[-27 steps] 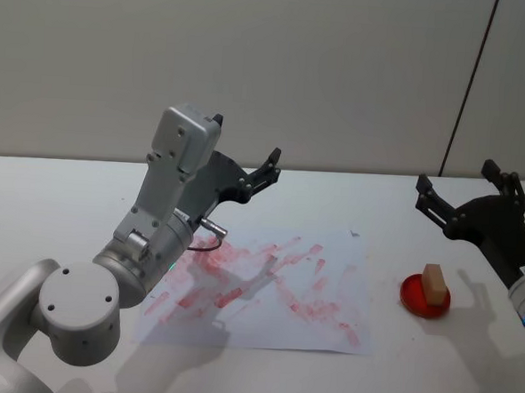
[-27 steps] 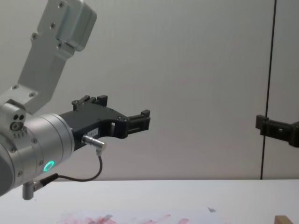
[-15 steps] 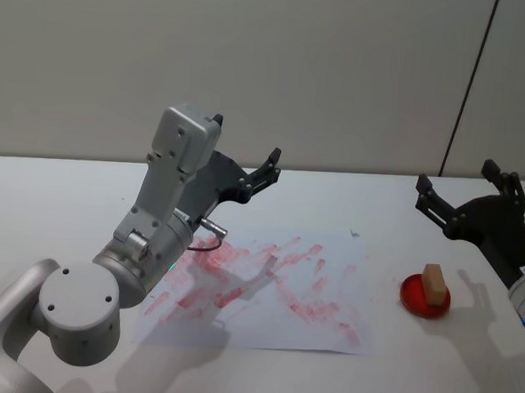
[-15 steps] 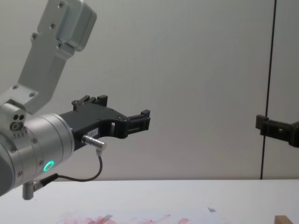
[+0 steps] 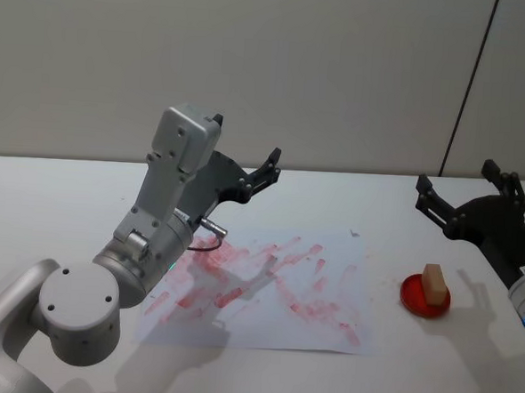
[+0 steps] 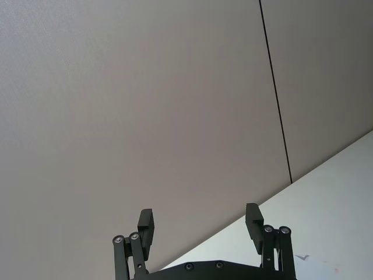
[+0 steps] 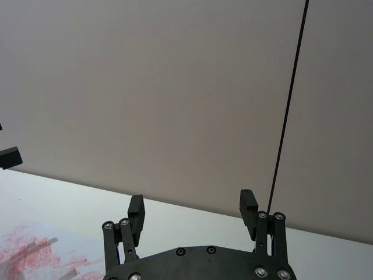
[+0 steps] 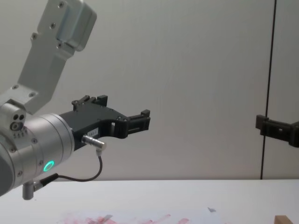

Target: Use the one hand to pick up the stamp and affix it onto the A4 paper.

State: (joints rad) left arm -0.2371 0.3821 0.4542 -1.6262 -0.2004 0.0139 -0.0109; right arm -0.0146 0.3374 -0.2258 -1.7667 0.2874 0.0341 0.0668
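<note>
1. Carrying everything, the white bench (image 5: 30, 200) runs back to a grey wall.
2. Left arm: raised over the left part of the bench. Its left hand (image 5: 246, 138) has its jaws spread wide, grips nothing and points toward the far edge. It looks parked.
3. The A4 paper (image 5: 325, 334) lies flat in the middle of the bench, nearer the near edge, and is smeared with red-pink ink.
4. The right hand (image 5: 455, 175) hovers above the right part of the bench. Its jaws are wide apart and empty, and its fingertips point toward the far edge.
5. A small red ink pad (image 5: 414, 299) sits between the paper and the right edge, just clear of the paper's right side.
6. The stamp (image 5: 433, 282), a light wooden block, stands on that pad, seemingly on end with its long axis up.
7. The stamp lies below the right hand and back toward the near edge from its fingertips. This hand is far nearer to it than the left one. It will likely have to tip downward and draw back before its jaws can close across the block's narrow sides.
</note>
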